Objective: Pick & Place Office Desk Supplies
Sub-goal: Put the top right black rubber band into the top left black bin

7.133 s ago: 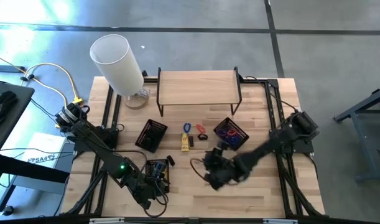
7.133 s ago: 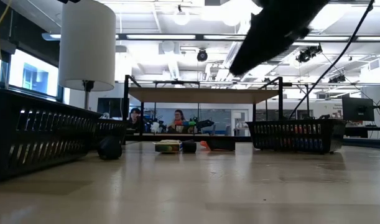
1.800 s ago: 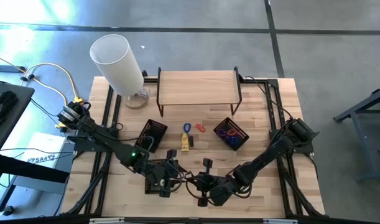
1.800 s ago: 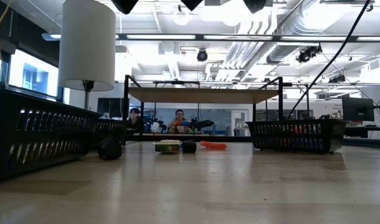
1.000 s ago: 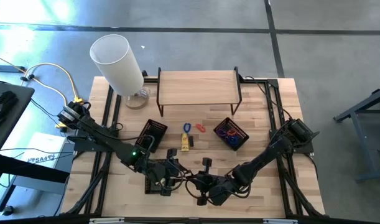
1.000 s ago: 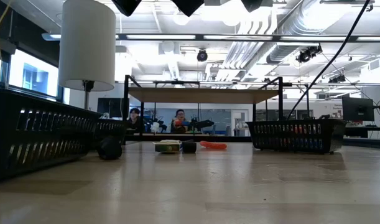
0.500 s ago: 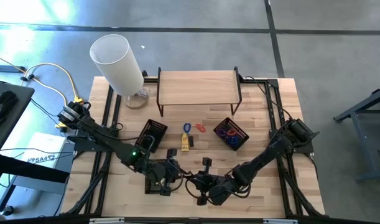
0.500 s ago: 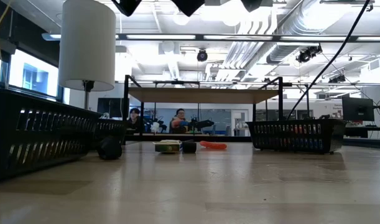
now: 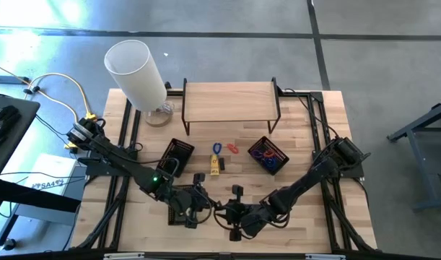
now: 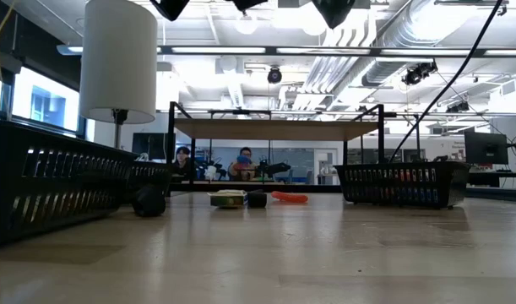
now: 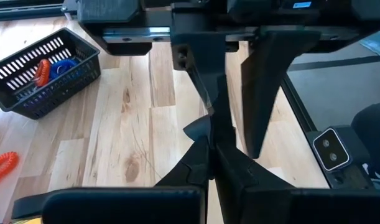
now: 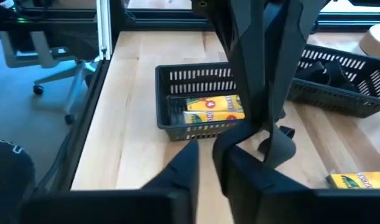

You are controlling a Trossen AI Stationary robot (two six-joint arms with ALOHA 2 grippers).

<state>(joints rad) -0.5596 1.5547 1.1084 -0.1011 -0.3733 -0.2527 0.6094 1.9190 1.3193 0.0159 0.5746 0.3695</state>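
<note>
Bright overhead ceiling lights, window glare at left, blurred low foreground tabletop.

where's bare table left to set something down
Free: the strip along the table's right side, between the basket of bands and the right edge, and the top of the wooden shelf. Crowded: the front middle, where the left gripper and right gripper meet beside the basket of yellow packets, and the centre with loose supplies.
</note>
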